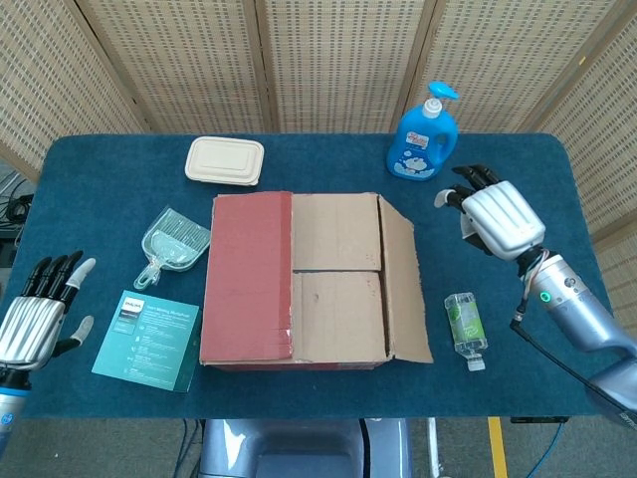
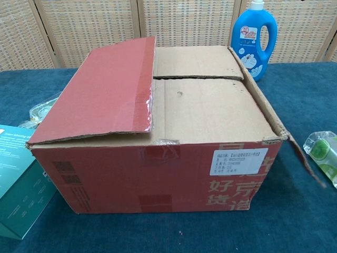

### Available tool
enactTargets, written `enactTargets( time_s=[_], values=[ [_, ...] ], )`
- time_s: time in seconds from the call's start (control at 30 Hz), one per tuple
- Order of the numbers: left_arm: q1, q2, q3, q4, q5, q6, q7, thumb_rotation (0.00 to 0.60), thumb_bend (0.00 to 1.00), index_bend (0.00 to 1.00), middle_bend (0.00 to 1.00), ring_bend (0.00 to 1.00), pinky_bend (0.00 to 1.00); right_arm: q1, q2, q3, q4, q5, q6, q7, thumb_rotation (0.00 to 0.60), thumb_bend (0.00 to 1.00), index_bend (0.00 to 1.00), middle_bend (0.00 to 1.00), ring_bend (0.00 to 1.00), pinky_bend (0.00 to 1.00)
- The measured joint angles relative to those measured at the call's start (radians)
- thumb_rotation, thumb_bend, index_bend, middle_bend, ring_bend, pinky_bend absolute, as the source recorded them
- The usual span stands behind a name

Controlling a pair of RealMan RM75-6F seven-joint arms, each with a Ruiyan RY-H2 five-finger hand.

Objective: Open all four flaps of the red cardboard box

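Red cardboard box (image 1: 299, 284) sits at the middle of the blue table (image 1: 100, 179), toward its front edge. From the head camera, its right flap (image 1: 403, 284) is folded outward and down, its left flap (image 1: 249, 274) lies closed over the top, and two brown inner flaps (image 1: 338, 274) lie flat. The right hand (image 1: 498, 217) hovers near the table's right edge, holding nothing, fingers mostly curled. The left hand (image 1: 35, 319) hangs off the front left corner, fingers apart, also holding nothing.

From the chest camera, the box (image 2: 158, 174) fills the frame; the left flap (image 2: 100, 95) rests slightly raised, the right flap (image 2: 295, 147) droops beside the box wall. Neither hand shows.
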Motion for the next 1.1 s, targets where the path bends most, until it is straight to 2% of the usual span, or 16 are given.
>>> enactTargets(
  time_s=[0.1, 0.17, 0.37, 0.5, 0.53, 0.63, 0.7, 0.77, 0.87, 1.1],
  values=[
    [-0.043, 0.035, -0.017, -0.005, 0.024, -0.027, -0.037, 0.600, 0.35, 0.00, 0.00, 0.00, 0.00, -0.032, -0.016, -0.007, -0.017, 0.023, 0.040, -0.056, 0.600, 0.92, 0.22, 0.24, 0.04, 0.14],
    [-0.068, 0.046, -0.027, -0.005, 0.039, -0.042, -0.059, 0.600, 0.31, 0.00, 0.00, 0.00, 0.00, -0.059, -0.027, -0.012, -0.035, 0.046, 0.071, -0.099, 0.600, 0.81, 0.16, 0.19, 0.01, 0.14],
    [-0.148, 0.074, -0.052, -0.004, 0.079, -0.106, -0.115, 0.600, 0.23, 0.00, 0.00, 0.00, 0.00, -0.136, -0.052, -0.029, -0.094, 0.113, 0.146, -0.175, 0.600, 0.62, 0.04, 0.06, 0.00, 0.07],
    [-0.205, 0.088, -0.062, -0.003, 0.098, -0.164, -0.140, 0.600, 0.17, 0.00, 0.00, 0.00, 0.00, -0.175, -0.056, -0.044, -0.118, 0.136, 0.176, -0.213, 0.600, 0.53, 0.01, 0.03, 0.00, 0.04],
    [-0.218, 0.091, -0.065, -0.004, 0.101, -0.178, -0.147, 0.595, 0.17, 0.00, 0.00, 0.00, 0.00, -0.190, -0.058, -0.049, -0.125, 0.143, 0.188, -0.222, 0.600, 0.52, 0.00, 0.03, 0.00, 0.04],
    [-0.268, 0.098, -0.074, -0.005, 0.111, -0.227, -0.177, 0.502, 0.17, 0.00, 0.00, 0.00, 0.00, -0.222, -0.060, -0.062, -0.139, 0.156, 0.206, -0.231, 0.600, 0.52, 0.00, 0.02, 0.00, 0.03],
    [-0.308, 0.103, -0.081, -0.006, 0.119, -0.269, -0.210, 0.454, 0.26, 0.00, 0.00, 0.00, 0.00, -0.245, -0.062, -0.070, -0.144, 0.159, 0.229, -0.233, 0.600, 0.52, 0.00, 0.02, 0.00, 0.03],
    [-0.342, 0.109, -0.085, -0.007, 0.127, -0.306, -0.239, 0.412, 0.47, 0.00, 0.00, 0.00, 0.00, -0.266, -0.065, -0.076, -0.146, 0.159, 0.250, -0.235, 0.600, 0.52, 0.00, 0.02, 0.00, 0.03],
    [-0.396, 0.120, -0.089, -0.008, 0.142, -0.365, -0.282, 0.373, 0.65, 0.00, 0.00, 0.00, 0.00, -0.289, -0.071, -0.081, -0.144, 0.157, 0.270, -0.232, 0.600, 0.52, 0.00, 0.02, 0.00, 0.03],
    [-0.556, 0.117, -0.099, -0.001, 0.182, -0.505, -0.402, 0.338, 0.80, 0.02, 0.00, 0.00, 0.00, -0.321, -0.077, -0.084, -0.134, 0.152, 0.287, -0.230, 0.600, 0.52, 0.00, 0.02, 0.00, 0.03]
  ],
)
